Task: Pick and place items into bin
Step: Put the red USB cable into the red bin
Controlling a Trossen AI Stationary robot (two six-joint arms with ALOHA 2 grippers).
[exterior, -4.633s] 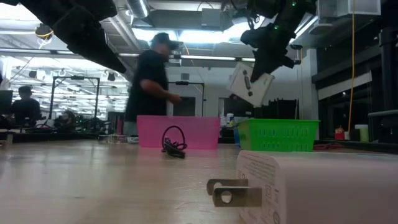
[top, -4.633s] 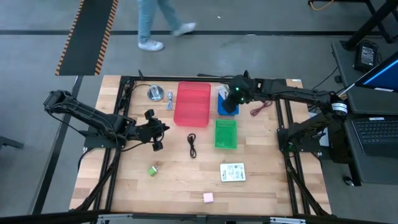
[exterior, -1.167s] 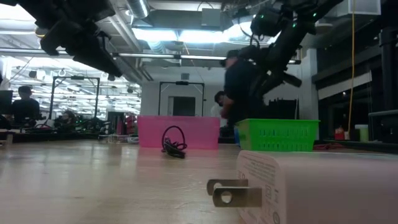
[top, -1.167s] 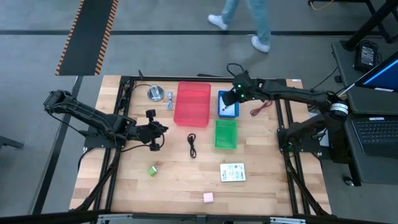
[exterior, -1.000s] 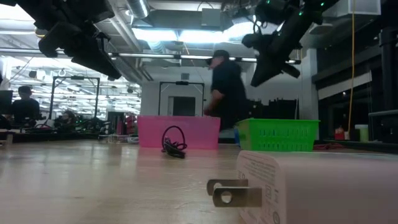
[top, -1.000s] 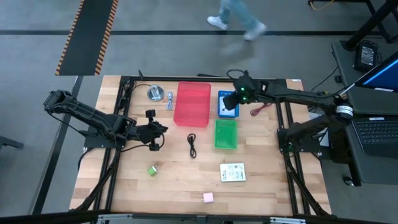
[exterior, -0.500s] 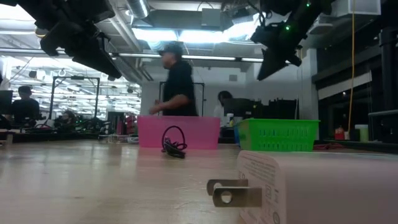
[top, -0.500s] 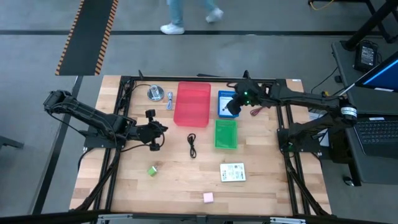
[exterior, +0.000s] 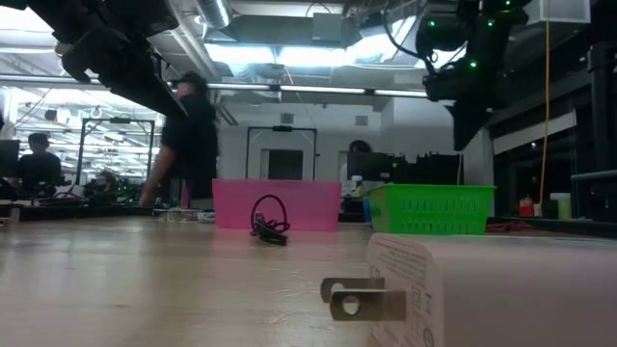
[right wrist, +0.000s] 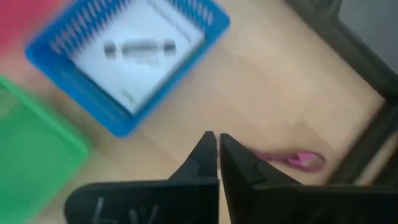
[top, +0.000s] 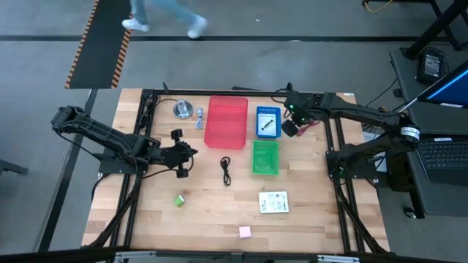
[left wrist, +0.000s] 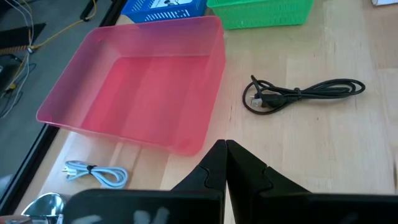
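Note:
A white packet [top: 268, 121] lies in the blue bin [top: 258, 131], between the pink bin [top: 225, 121] and my right gripper [top: 287, 129]. That gripper hangs shut above bare wood just right of the blue bin, near a thin red cable [right wrist: 292, 160]. My left gripper [top: 191, 152] is shut in the air left of the black cable [top: 226, 172]. A green bin [top: 265, 158], a white packet, a green block [top: 179, 199] and a pink block [top: 245, 231] rest on the table.
A round silver disc [top: 181, 109] and a small pale bundled cable [top: 199, 115] lie left of the pink bin. The dark table frame [top: 333, 139] runs close to the right of my right gripper. A person [exterior: 188, 145] walks beyond the far edge.
My right gripper has gone from above the blue bin toward the table's right edge and has tipped to point more steeply down, staying shut. The white packet stays in the blue bin. The person behind the table has walked toward the left.

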